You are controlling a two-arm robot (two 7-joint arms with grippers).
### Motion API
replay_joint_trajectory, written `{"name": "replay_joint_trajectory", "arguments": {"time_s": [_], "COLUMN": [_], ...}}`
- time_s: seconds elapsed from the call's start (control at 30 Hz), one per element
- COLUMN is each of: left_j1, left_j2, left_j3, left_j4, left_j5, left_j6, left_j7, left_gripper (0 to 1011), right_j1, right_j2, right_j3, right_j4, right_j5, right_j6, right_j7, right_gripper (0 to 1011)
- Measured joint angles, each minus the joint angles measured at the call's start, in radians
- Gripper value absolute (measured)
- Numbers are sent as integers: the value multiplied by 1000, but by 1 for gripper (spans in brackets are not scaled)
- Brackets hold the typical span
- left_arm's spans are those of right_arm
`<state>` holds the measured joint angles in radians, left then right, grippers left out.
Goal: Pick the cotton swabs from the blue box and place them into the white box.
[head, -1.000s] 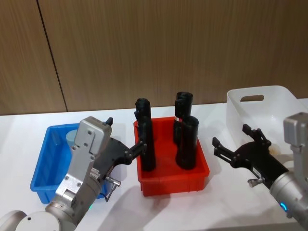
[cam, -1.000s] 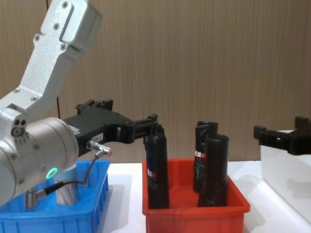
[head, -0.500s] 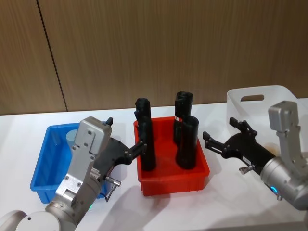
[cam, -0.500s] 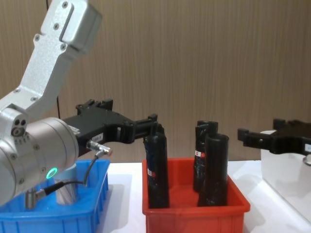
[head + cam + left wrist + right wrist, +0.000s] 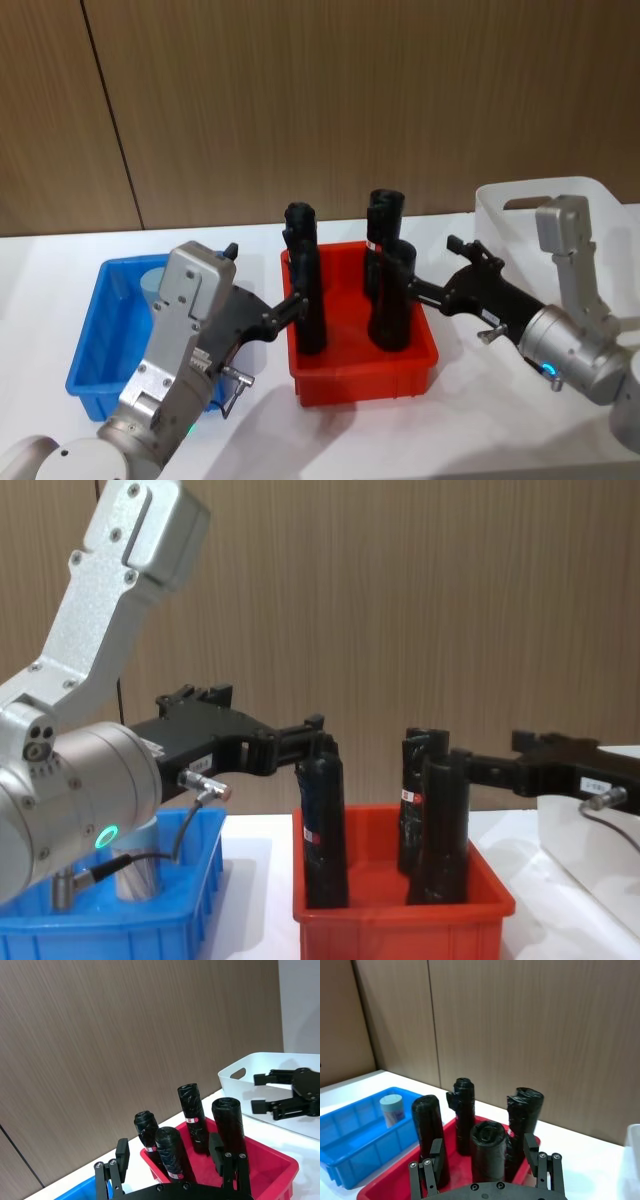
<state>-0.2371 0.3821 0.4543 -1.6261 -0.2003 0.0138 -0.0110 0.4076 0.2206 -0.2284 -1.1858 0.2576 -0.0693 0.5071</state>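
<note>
A white table (image 5: 400,440) in front of a wood-panelled wall carries three bins in a row. The white box (image 5: 490,215) stands at the robot's right, a red bin (image 5: 365,377) sits in the middle and the blue box (image 5: 100,340) lies at the left. The left gripper (image 5: 262,275) hangs above the gap between the blue box and the red bin, its fingers spread wide and holding nothing. It points toward the nearest black tube. The right gripper (image 5: 432,263) reaches in from the white box's side over the red bin's right edge, also wide open and empty. It is level with the top of the front right tube, though whether it touches the tube cannot be told. Four black tubes (image 5: 390,300) with red-white labels stand upright in the red bin. One jar of cotton swabs (image 5: 393,1110), capped with a pale blue lid, stands upright in the far part of the blue box, behind the left arm.
</note>
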Motion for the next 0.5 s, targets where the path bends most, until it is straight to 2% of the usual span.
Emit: {"name": "replay_joint_trajectory", "arguments": {"time_s": [0.07, 0.1, 0.5], "left_j1": [0, 0, 0], "left_j2": [0, 0, 0], "left_j3": [0, 0, 0], "left_j4": [0, 0, 0], "left_j5": [0, 0, 0], "left_j6": [0, 0, 0], "left_j7": [0, 0, 0], "left_gripper": [1004, 1004, 1004], "right_j1": [32, 32, 158], "right_j2": [-11, -11, -55], "right_j3": [-3, -3, -15], "right_j4": [54, 54, 280], "right_j5": [7, 7, 45], "right_j6": [-19, -19, -92], "right_j7": [36, 36, 153], "right_gripper": [1002, 1002, 1001]}}
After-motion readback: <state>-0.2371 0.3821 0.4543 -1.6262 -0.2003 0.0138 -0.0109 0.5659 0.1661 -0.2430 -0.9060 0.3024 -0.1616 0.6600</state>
